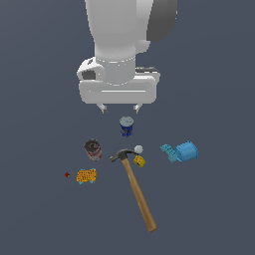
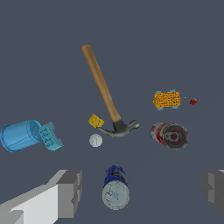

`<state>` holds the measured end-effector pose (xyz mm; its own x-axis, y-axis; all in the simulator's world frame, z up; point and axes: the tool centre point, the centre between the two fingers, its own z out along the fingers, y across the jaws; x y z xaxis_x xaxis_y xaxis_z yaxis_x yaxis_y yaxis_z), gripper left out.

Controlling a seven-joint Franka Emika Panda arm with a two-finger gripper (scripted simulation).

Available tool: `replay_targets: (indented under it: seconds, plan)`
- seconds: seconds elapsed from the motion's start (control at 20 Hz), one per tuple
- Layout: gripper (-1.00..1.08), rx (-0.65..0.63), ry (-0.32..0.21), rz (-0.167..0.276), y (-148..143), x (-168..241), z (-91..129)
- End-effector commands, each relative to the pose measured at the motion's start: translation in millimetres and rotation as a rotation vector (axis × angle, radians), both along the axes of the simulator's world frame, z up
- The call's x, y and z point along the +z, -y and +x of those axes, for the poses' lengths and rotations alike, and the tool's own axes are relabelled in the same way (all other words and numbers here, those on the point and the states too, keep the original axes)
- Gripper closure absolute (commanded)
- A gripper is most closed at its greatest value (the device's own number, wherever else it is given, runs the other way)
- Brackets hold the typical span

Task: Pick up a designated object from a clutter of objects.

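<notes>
The robot's white two-fingered gripper [image 1: 119,107] hangs above the grey floor with its jaws spread wide and nothing between them, roughly over the upright blue can with a pale lid [image 1: 126,126] and well short of the target. That target, a claw hammer with a long light-brown wooden handle and a dark grey metal head [image 1: 134,185], lies flat on the floor; in the exterior view its head sits near the middle of the scatter and the handle runs away toward the lower right, clear of everything else. The chief risk, as a judgement, is the crowding at the head: a small white ball [image 1: 138,148] and a small yellow cube [image 1: 139,161] sit just beside the head, and the dark red-brown can [image 1: 92,150] stands near it on the exterior view's left, so a descent there could knock them or close on the wrong item. A grasp on the bare handle looks safer, but gripping far from the heavy head may let the hammer tilt or slip. The jaws would also need to straddle the shaft crosswise. The orange-yellow block [image 1: 86,176] and the blue mug-like piece [image 1: 181,151] lie well apart from the handle.
</notes>
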<state>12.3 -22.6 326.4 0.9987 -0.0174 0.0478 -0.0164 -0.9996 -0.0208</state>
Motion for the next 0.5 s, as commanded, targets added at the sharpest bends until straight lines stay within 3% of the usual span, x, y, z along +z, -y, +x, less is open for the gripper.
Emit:
replay_targets:
  seconds: [0.0, 0.45]
  plan:
    - [-0.92, 0.020, -0.002, -0.004, -2.0, -7.1, 6.9]
    - [-0.92, 0.146, -0.013, -0.024, -14.9, -53.8, 46.8]
